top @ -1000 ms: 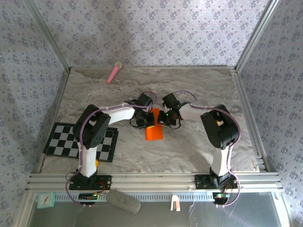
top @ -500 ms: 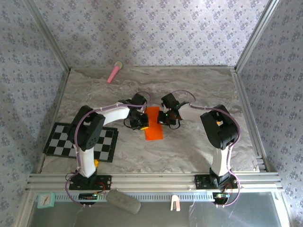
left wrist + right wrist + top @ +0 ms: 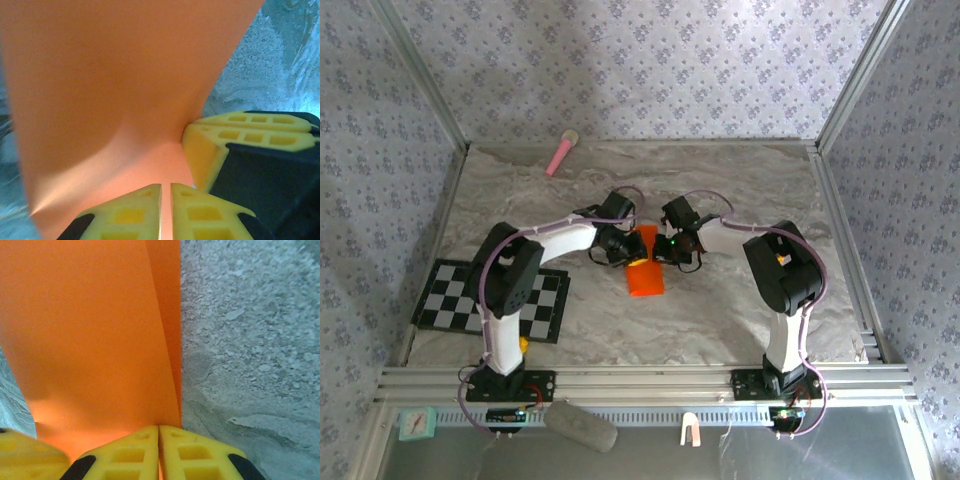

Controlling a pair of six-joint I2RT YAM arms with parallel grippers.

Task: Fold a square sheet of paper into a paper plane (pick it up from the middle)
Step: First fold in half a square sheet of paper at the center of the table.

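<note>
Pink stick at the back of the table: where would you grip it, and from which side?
Probably mid-shaft on the stick, from straight above, jaws across its narrow width. It lies flat and diagonal on the table, with both long sides free.

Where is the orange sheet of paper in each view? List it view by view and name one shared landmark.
Top external: the orange sheet of paper lies mid-table, just near of centre.
Left wrist: upper left and centre.
Right wrist: left half.
Shared landmark: the grey marbled tabletop, to the right of the paper in every view.
</note>
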